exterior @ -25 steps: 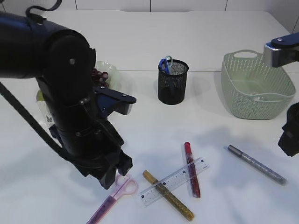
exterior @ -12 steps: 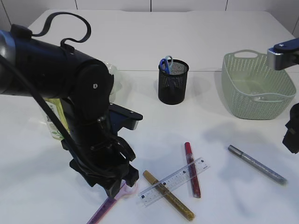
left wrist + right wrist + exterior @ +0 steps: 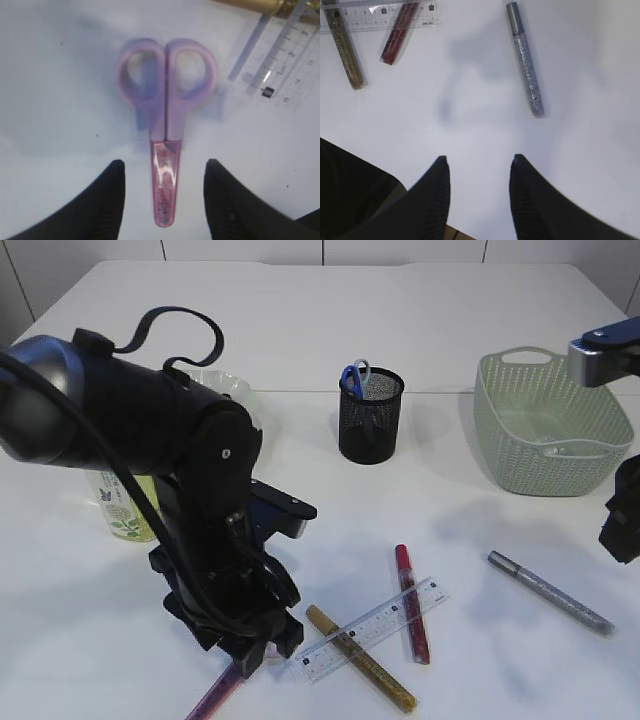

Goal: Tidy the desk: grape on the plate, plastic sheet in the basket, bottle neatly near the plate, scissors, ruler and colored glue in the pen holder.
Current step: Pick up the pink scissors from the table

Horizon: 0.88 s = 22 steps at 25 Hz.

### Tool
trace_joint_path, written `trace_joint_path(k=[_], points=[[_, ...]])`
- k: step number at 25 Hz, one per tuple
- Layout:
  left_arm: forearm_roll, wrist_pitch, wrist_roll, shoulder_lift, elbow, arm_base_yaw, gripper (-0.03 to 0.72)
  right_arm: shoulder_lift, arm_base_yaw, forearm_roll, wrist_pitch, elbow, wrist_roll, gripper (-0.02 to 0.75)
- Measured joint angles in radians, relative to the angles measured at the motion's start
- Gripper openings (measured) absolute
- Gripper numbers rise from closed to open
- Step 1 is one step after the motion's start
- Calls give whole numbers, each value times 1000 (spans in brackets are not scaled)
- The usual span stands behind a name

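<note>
- The left gripper (image 3: 162,200) hung low over the near left of the table (image 3: 330,310), jaws spread, with the capped blade of the pink scissors (image 3: 166,125) lying between its 2 fingers (image 3: 107,200) and not gripped
- In the exterior view the left arm (image 3: 190,480) hid most of those scissors' handles; most of the capped blade showed, running to the near edge
- A clear ruler (image 3: 372,628) lay just right of the scissors' handles, resting across a gold glue pen (image 3: 360,672) and a red glue pen (image 3: 411,603)
- A silver glue pen (image 3: 550,592) lay apart from them, further right
- The right gripper (image 3: 477,195) hovered above bare table near the silver pen, jaws spread and holding nothing
- The black mesh pen holder (image 3: 370,415) stood far centre with 1 pair of blue scissors (image 3: 353,377) already in it
- The green basket (image 3: 550,420) stood far right; whether a sheet lay inside cannot be told
- A bottle (image 3: 120,505) stood upright at the left, partly behind the arm, and only the plate (image 3: 225,385) rim showed beyond it; the grape was hidden
</note>
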<state>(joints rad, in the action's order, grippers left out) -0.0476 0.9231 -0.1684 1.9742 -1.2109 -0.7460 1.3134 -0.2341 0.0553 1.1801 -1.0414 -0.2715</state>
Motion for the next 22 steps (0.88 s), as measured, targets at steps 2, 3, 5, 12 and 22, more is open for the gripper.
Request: trace_joint_path(k=[2, 3, 5, 12, 22], points=[[2, -16, 3, 9, 0, -9, 370, 0, 0, 2, -2, 0, 0, 323], [2, -25, 2, 9, 0, -16, 370, 0, 0, 1, -4, 0, 0, 323], [4, -39, 2, 11, 0, -22, 370, 0, 0, 1, -4, 0, 0, 323], [22, -49, 3, 37, 0, -26, 364, 0, 0, 1, -12, 0, -2, 323], [24, -51, 5, 84, -1, -26, 363, 0, 0, 2, -12, 0, -4, 323]])
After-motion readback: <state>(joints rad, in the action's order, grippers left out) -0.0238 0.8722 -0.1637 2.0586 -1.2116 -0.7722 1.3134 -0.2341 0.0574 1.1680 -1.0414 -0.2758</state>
